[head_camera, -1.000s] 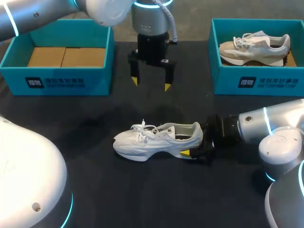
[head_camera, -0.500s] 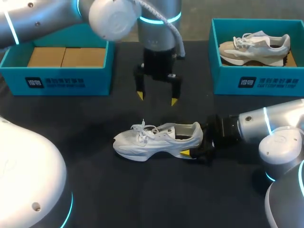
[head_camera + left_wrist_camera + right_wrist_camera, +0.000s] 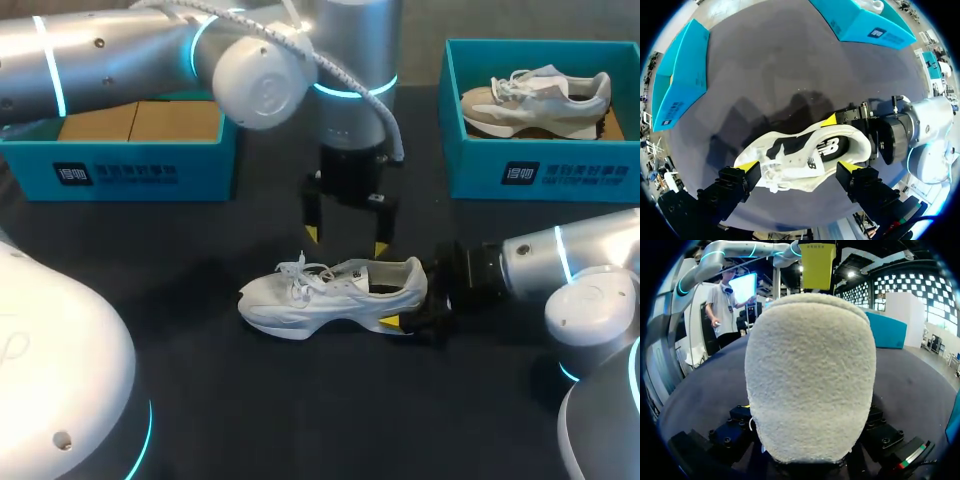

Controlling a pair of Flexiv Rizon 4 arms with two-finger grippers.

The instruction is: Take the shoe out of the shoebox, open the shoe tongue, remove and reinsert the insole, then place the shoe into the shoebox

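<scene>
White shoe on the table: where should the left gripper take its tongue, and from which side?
Probably grip the tongue's free top edge, behind the laces, from above: the white shoe stands on its sole, opening up, heel in the right gripper.

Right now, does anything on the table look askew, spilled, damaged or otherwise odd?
Nothing stands out. The white shoe stands upright on its sole on the table, the right claw shut on its heel, the left claw open above it. The other shoe lies in its shoebox.
</scene>
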